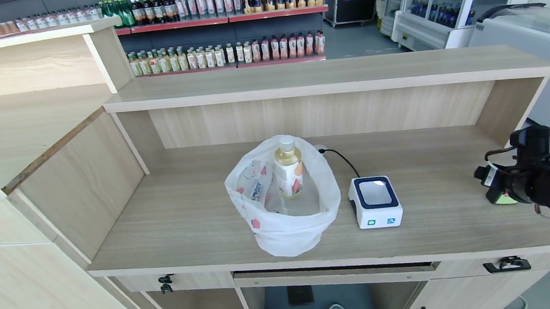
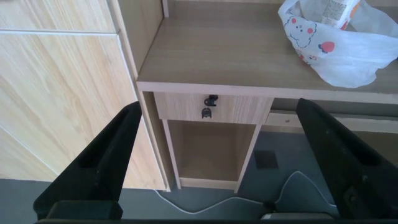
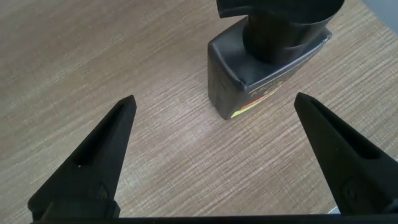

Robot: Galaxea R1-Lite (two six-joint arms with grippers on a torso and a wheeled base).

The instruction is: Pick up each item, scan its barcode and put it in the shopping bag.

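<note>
Bottle (image 1: 288, 171) with orange-marked label stands in shopping bag (image 1: 282, 234); left tool (image 2: 217, 106) and right tool (image 3: 216, 99) both spread.

A white printed plastic shopping bag (image 1: 287, 229) stands open on the wooden bench (image 1: 185, 218), a white-capped bottle of yellow drink (image 1: 288, 166) upright inside; the white box-shaped barcode scanner (image 1: 375, 201) sits just beside it
</note>
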